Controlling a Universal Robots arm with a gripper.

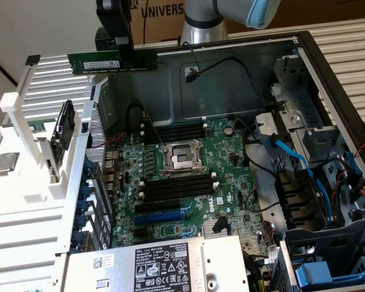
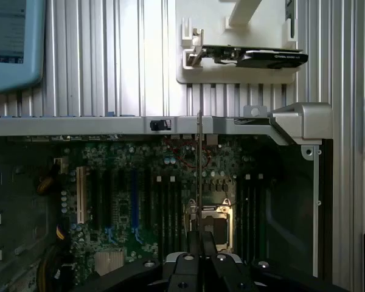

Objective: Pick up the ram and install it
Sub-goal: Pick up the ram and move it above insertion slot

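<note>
The ram (image 1: 112, 62), a long green stick with a white label, hangs level in the air above the back left rim of the open computer case (image 1: 231, 45). My black gripper (image 1: 125, 52) is shut on its right half from above. The wrist view looks along the stick's thin edge, the ram (image 2: 198, 176) running out from my gripper (image 2: 201, 236) over the motherboard. Two banks of black memory slots, one (image 1: 173, 131) behind and one (image 1: 176, 185) in front of the CPU socket (image 1: 182, 159), lie well below the stick.
A blue expansion slot (image 1: 164, 216) lies near the front of the board. A white rack (image 1: 24, 152) at the exterior view's left holds a graphics card (image 1: 64, 131) and a CPU chip (image 1: 4, 162). The power supply (image 1: 164, 267) sits in front; cables and drive cages (image 1: 310, 176) crowd the right.
</note>
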